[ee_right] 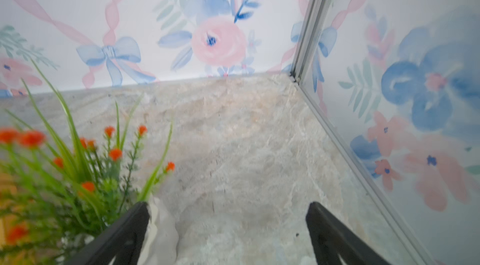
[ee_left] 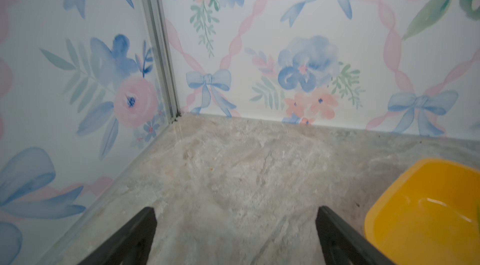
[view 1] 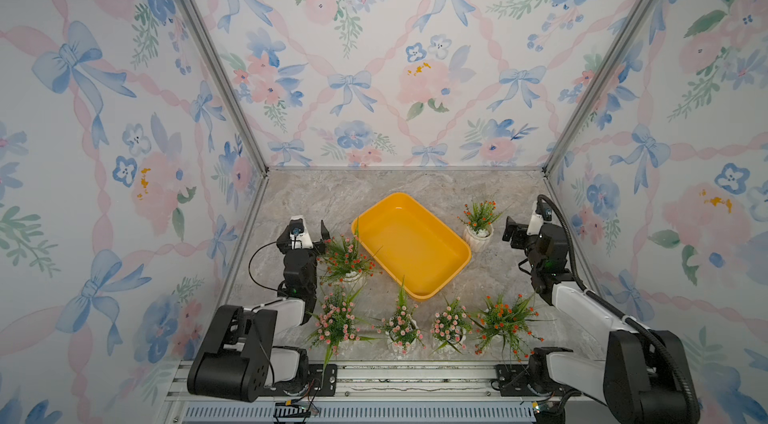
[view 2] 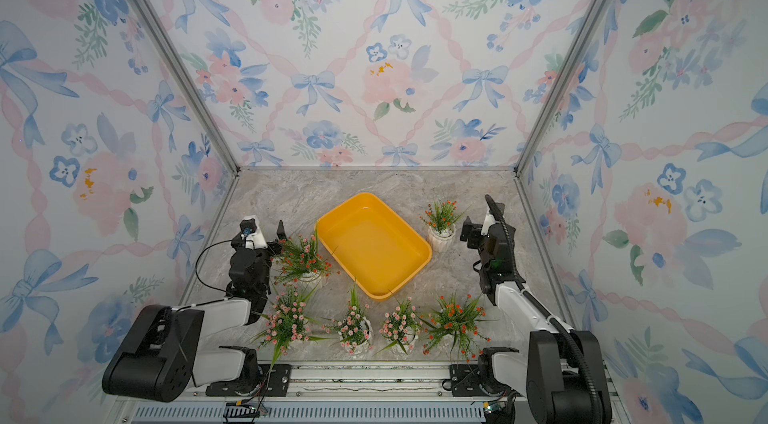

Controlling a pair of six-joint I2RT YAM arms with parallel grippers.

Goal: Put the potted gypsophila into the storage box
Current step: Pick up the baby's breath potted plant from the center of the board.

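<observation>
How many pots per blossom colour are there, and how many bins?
Orange-red potted gypsophila: 3
Pink potted gypsophila: 3
Storage box: 1, nothing in it
Total: 7 things (6 pots, all outside the box)

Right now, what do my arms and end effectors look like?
Both: black joints, white shells. The left arm has a thin black wire; right arm carries a ribbed black hose. The left end effector and right end effector: plain black fingers.
</observation>
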